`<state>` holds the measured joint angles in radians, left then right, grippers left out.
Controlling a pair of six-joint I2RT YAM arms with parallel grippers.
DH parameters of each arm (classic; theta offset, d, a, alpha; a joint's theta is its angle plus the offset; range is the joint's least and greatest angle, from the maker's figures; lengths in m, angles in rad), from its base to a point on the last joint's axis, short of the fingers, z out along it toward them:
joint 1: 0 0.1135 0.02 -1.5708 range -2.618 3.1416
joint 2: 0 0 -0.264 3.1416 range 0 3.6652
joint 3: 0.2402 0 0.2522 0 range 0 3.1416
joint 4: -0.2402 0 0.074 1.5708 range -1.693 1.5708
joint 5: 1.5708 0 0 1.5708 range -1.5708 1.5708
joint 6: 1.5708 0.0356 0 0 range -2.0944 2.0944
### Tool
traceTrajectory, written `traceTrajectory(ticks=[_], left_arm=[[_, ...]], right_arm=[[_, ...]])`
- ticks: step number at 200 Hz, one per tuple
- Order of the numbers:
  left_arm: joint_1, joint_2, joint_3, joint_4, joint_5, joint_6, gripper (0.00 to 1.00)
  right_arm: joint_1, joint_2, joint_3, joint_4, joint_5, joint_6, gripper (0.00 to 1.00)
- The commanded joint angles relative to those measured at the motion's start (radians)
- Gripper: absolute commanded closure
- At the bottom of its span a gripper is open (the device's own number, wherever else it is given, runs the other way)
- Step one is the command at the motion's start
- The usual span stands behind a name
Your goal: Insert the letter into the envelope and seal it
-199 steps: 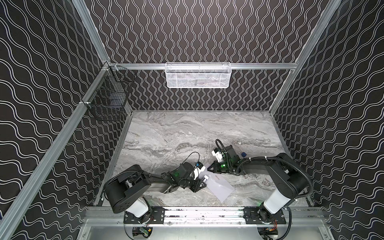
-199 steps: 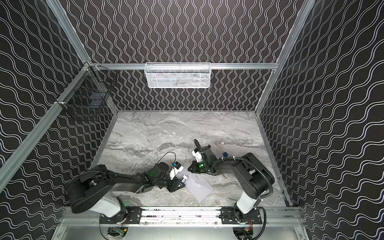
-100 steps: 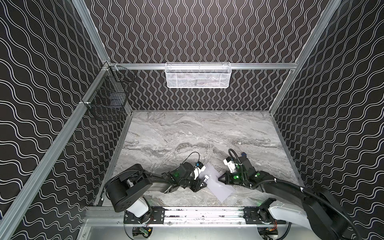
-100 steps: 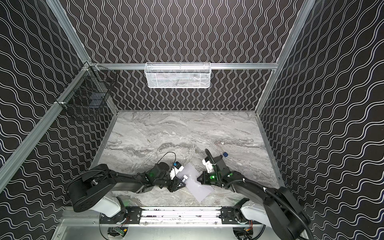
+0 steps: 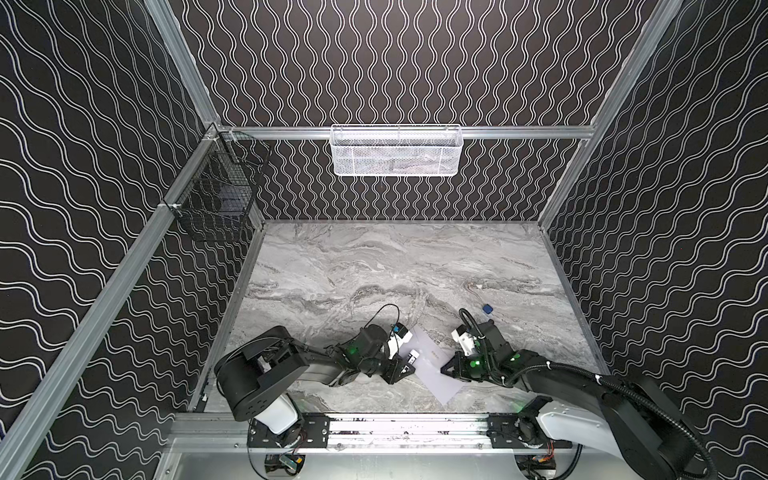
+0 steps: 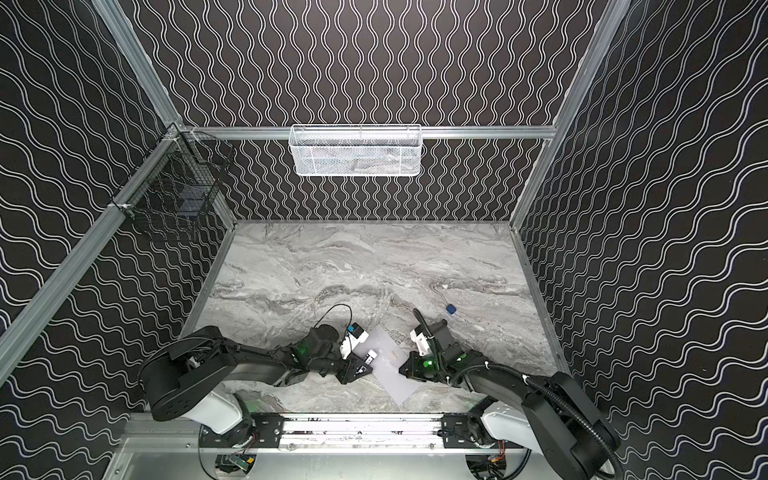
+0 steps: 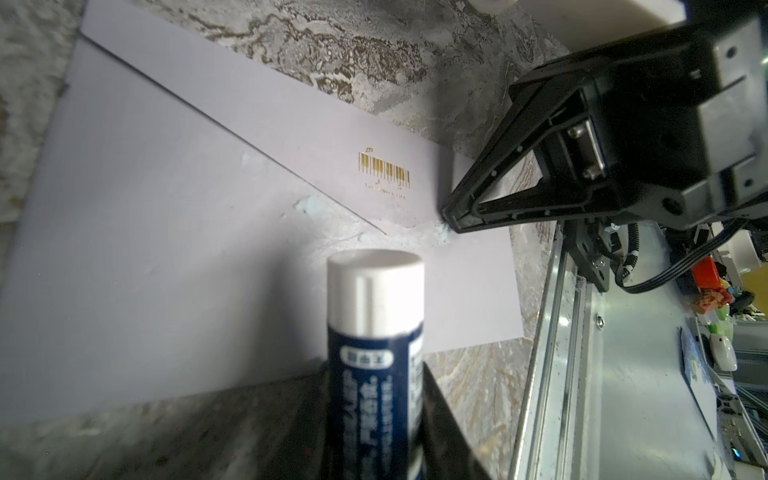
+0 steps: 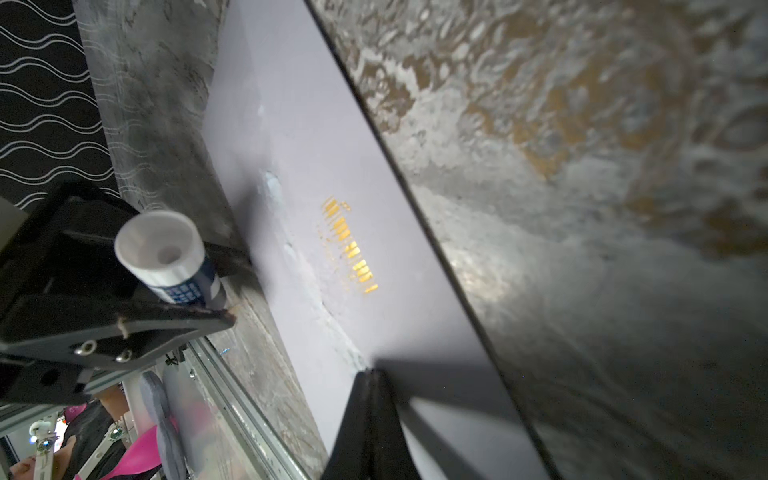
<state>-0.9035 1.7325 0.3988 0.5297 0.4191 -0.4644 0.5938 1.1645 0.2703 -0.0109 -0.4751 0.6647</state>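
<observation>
Left wrist: closed R gripper [image 7: 448, 217] at envelope [image 7: 166, 249] flap

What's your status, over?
Left hand shut on glue stick. Right hand shut, tip on flap of envelope, flap folded down. Letter not in sight. Nothing blocking.

Lab cell: aluminium frame [image 5: 519, 132], patterned walls [image 5: 395, 62]

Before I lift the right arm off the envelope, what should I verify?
1. The flap of the envelope folded down: ok.
2. Tip of the shut right end effector at the flap's point: ok.
3. The glue stick uncapped, held in the left end effector: ok.
4. The letter inside: cannot tell, none visible.
5. Flap stuck along its edge: cannot tell; glue smears show there.
</observation>
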Motion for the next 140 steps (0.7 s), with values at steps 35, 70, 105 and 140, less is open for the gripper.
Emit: traceTrajectory(ticks=[35,70,105,140], left_arm=[[0.001,-0.003,-0.004,-0.182,-0.046,0.0,1.0],[0.002,-0.026,-0.007,-0.196,-0.049,-0.002,1.0],[0.002,-0.041,-0.007,-0.197,-0.046,-0.006,1.0],[0.002,-0.101,0.016,-0.244,-0.051,0.0,1.0]], right_arm=[[0.0,-0.105,0.071,-0.156,0.068,0.006,0.98],[0.0,-0.105,0.017,-0.162,0.121,0.036,0.98],[-0.001,-0.033,0.024,-0.152,0.129,0.031,0.96],[0.0,-0.154,0.111,-0.349,0.189,0.045,0.84]])
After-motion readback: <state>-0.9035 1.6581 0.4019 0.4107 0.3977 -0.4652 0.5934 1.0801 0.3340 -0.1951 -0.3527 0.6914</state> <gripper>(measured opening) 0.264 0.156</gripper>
